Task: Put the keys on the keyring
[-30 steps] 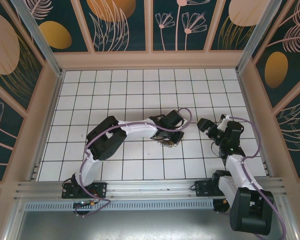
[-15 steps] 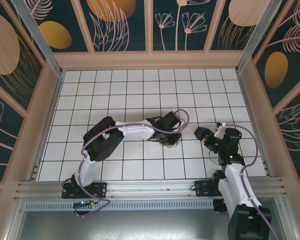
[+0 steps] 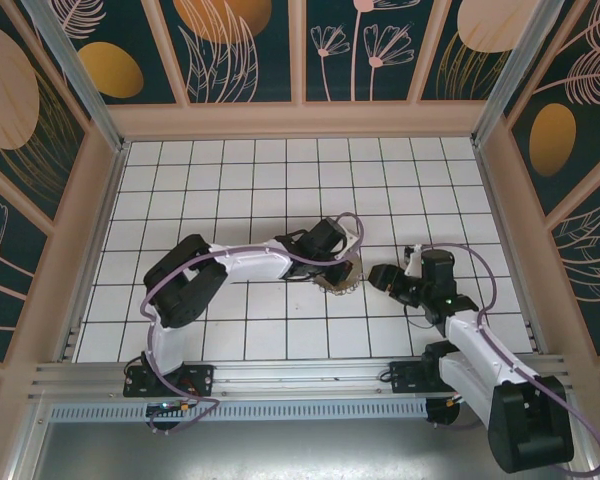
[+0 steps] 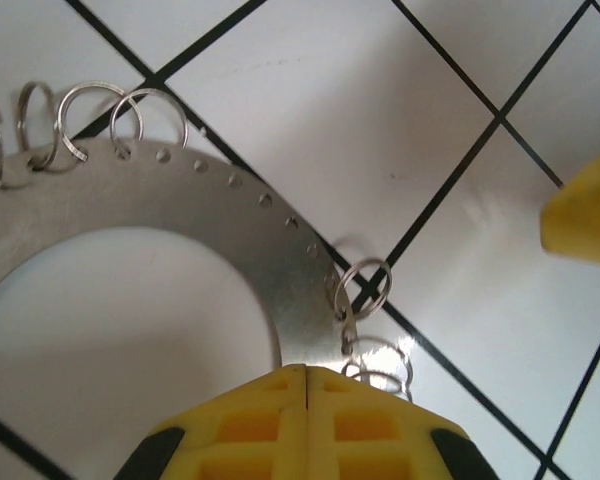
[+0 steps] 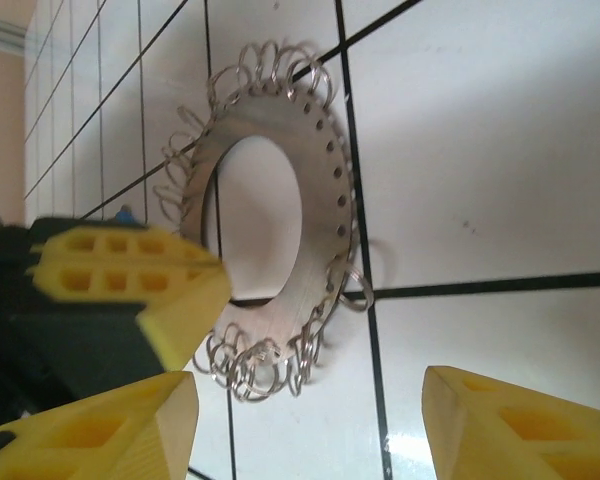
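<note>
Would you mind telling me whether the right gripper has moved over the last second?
Yes. Against the floor tiles, the right gripper has shifted left and nearer the front rail, toward the keyring.

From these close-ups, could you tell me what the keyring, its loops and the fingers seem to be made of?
Keyring: likely sheet metal, flat grey with a dull brushed sheen and punched rim holes. Loops: bright steel-like wire, shiny with glints. Fingers: matte yellow, probably moulded plastic or rubber, judging by the gridded recesses.
</note>
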Controlling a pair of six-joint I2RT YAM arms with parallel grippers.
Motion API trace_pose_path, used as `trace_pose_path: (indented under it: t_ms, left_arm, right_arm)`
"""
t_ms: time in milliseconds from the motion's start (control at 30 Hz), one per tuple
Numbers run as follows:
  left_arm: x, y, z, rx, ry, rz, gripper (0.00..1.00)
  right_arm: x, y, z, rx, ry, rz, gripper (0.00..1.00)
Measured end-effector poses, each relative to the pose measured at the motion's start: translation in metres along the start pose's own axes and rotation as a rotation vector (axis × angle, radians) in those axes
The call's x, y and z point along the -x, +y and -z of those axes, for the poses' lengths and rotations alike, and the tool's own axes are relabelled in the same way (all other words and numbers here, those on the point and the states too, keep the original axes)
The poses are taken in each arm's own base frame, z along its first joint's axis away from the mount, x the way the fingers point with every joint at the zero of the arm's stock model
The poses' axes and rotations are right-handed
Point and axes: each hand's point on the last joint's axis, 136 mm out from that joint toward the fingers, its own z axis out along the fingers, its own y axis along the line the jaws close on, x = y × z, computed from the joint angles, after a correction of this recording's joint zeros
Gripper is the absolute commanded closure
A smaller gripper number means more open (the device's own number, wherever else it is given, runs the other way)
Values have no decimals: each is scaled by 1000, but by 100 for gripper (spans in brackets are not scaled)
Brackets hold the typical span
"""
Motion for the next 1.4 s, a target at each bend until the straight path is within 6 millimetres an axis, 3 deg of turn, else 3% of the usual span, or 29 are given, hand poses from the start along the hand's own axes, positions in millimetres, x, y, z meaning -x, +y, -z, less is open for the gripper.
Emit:
trace_pose_path:
  t_ms: [167, 433, 633, 767, 1000, 1400]
  left_arm:
    - [-3, 5, 17, -11, -21, 21, 67]
    - [11, 1, 54, -24, -109, 36, 42]
    - [36, -4, 96, -41, -220, 31, 45]
    - [46, -6, 110, -47, -270, 28, 47]
    - [35, 0, 107, -41, -253, 47, 50]
    - [36, 0, 108, -46, -257, 61, 52]
  right_arm:
    - [3, -10, -10, -59, 27, 10, 40]
    - [0, -19, -24, -98, 80, 28, 44]
    - [-3, -20, -33, -96, 101, 37, 51]
    - [-2, -18, -39, -89, 108, 48, 54]
    - [-2, -15, -47, -86, 123, 61, 60]
    - [-11, -8, -52, -62, 158, 104, 68]
